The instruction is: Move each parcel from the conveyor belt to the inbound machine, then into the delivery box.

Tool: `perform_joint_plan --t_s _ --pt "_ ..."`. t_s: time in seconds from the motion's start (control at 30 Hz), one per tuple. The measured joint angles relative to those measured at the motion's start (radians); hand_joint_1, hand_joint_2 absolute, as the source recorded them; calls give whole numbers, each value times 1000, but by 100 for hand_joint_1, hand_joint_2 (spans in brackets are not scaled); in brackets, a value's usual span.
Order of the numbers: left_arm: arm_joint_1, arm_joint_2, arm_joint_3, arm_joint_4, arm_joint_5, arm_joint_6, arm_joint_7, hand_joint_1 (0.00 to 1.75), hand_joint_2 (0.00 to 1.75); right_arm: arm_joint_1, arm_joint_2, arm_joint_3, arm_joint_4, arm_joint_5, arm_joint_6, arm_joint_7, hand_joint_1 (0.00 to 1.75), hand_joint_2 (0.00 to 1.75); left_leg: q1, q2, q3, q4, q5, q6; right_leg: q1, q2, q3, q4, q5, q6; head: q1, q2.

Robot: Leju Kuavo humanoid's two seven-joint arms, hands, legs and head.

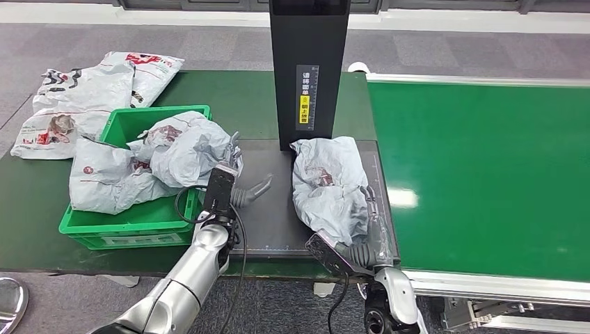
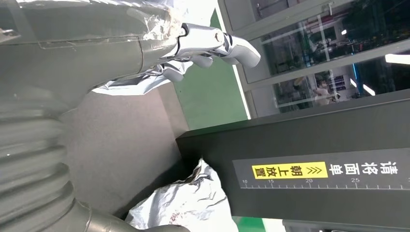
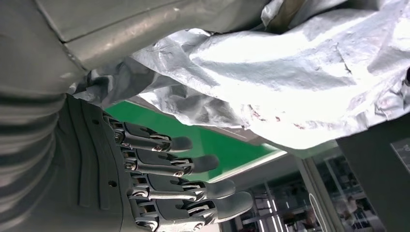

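A crumpled grey parcel point(image 1: 325, 182) point(image 3: 300, 72) lies on the dark platform point(image 1: 268, 209) of the black inbound machine point(image 1: 308, 69) point(image 2: 314, 159), right at the foot of its tower. My right hand point(image 1: 363, 233) point(image 3: 179, 186) lies along the parcel's near right side with its fingers stretched out and apart, touching the bag without holding it. My left hand point(image 1: 235, 182) point(image 2: 205, 46) hovers at the platform's left edge, open and holding nothing, just beside the bags in the green delivery box point(image 1: 132, 224). The left wrist view also catches the platform parcel point(image 2: 183, 203).
The green box holds two grey parcels point(image 1: 182, 147) point(image 1: 104, 182) heaped over its rim. Several more bags point(image 1: 90, 90) lie on the dark table at the back left. The green conveyor belt point(image 1: 487, 174) runs along the right of the platform.
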Motion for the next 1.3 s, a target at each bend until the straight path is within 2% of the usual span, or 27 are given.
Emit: perform_joint_plan --t_s 0.1,0.2,0.43,0.6,0.7,0.97,1.1,1.23,1.3 --pt "1 0 0 -3 0 1 -2 0 175 1 0 0 -6 -5 -3 -4 0 175 0 0 0 0 0 0 0 0 0 0 0 0 0 0" --pt "8 -1 0 -14 3 3 -15 0 175 4 0 -3 -23 -75 -28 -54 0 175 0 0 0 0 0 0 0 0 0 0 0 0 0 0" --pt "31 -11 0 -48 8 -68 -25 0 175 3 0 -64 -97 -426 -48 -245 0 175 0 0 0 0 0 0 0 0 0 0 0 0 0 0" --pt "33 -18 -33 -45 -74 -168 -33 0 175 -35 3 -133 -79 -726 45 -325 0 175 0 0 0 0 0 0 0 0 0 -1 0 0 0 0" --pt "32 -20 -91 -30 -140 -205 -38 0 175 -74 3 -183 -29 -828 102 -346 0 175 0 0 0 0 0 0 0 0 0 -1 0 0 0 0" --pt "6 -43 -216 47 -258 -282 -45 0 175 -167 3 -318 106 -1005 278 -358 0 175 0 0 0 0 0 0 0 0 0 -1 1 1 0 0" --pt "-14 -56 -280 91 -346 -310 -43 0 175 -196 2 -383 146 -1000 279 -367 0 175 0 0 0 0 0 0 0 0 0 -1 1 1 0 0" --pt "-39 -61 -376 156 -485 -334 29 0 175 -207 2 -421 157 -938 248 -377 0 175 -1 0 0 0 0 0 0 0 0 -1 1 1 0 0" --pt "-49 -61 -432 191 -548 -338 76 87 175 -208 1 -429 159 -921 241 -378 0 175 0 0 0 0 0 0 0 0 0 -1 1 1 0 0"
